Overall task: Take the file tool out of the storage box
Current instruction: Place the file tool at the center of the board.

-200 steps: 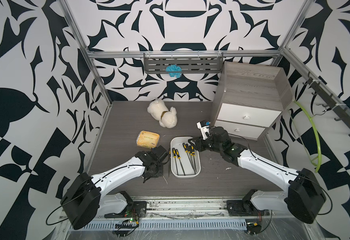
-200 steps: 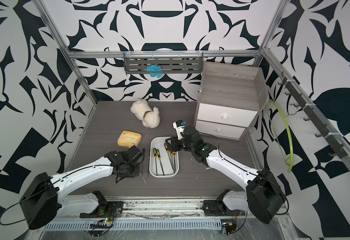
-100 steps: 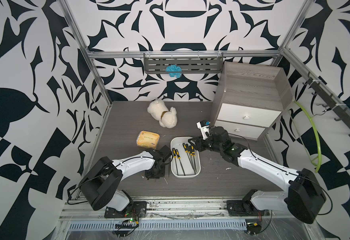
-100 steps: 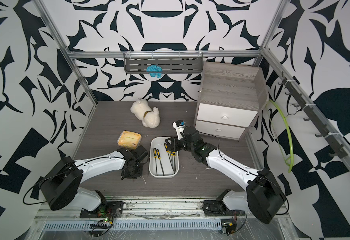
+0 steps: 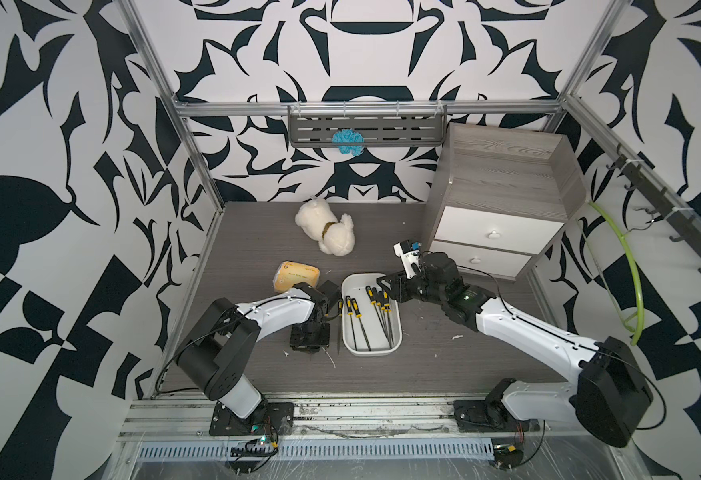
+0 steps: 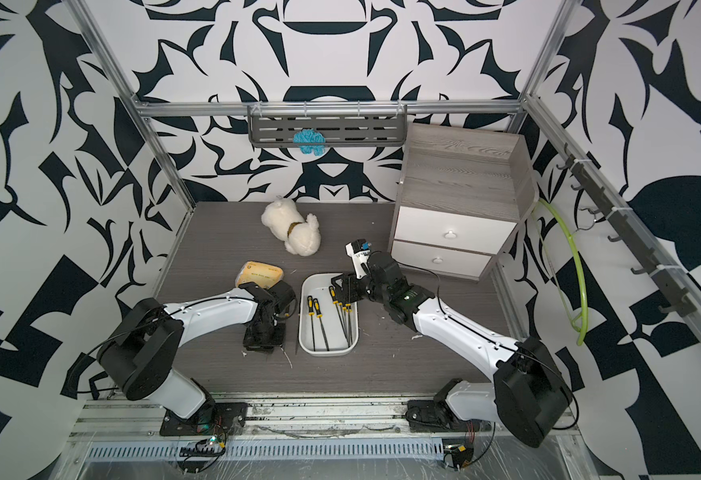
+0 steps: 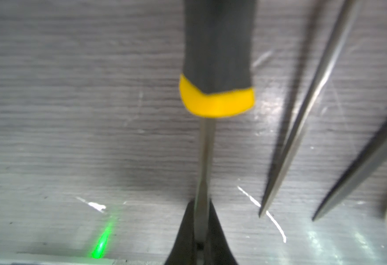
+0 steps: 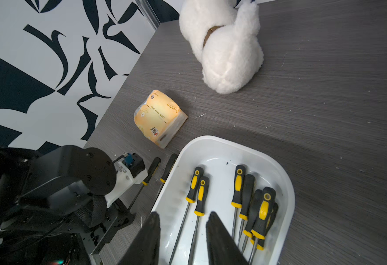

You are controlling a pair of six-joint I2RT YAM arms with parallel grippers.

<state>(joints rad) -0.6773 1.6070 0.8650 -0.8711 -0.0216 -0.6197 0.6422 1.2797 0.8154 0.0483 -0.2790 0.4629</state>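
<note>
Now the left arm has folded in, with the file tool (image 7: 216,46) already outside the storage box (image 5: 359,284).
Over the last second the left arm's rear joint has swung up and toward the box, while the left claw (image 7: 201,203) has kept its place low over the bench (image 5: 257,232), just left of the box. It is pinched shut on the file's bare shank below the black-and-yellow handle. Another file (image 8: 170,163) lies on the bench beside the rim. Probably only the release is left. Several more files (image 5: 382,307) remain inside. The right claw (image 8: 183,214) has not moved: it hangs over the box's far end, jaws partly apart, holding nothing.
</note>
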